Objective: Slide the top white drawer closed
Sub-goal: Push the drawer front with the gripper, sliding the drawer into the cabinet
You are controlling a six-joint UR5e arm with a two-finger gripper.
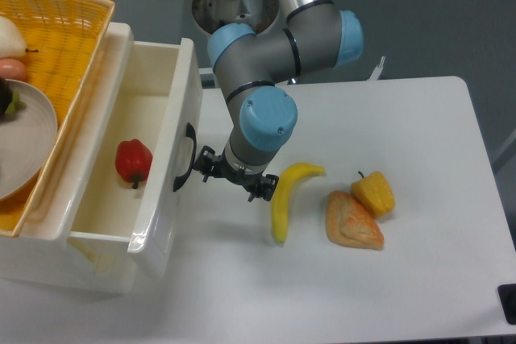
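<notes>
The top white drawer point(161, 199) stands part way out of the cabinet, its front panel with the curved black handle point(184, 168) facing right. A red pepper point(133, 160) lies inside it. My gripper point(232, 176) points down just to the right of the panel. Its black fingers point(205, 158) are spread apart with nothing held, and the left one is against the handle. The lower drawer is hidden under the top one.
A yellow woven basket point(60, 46) with a plate point(24, 142) and food sits on the cabinet at the left. On the table to the right of the gripper lie a banana point(284, 199), a pastry point(352, 221) and a yellow pepper point(373, 192).
</notes>
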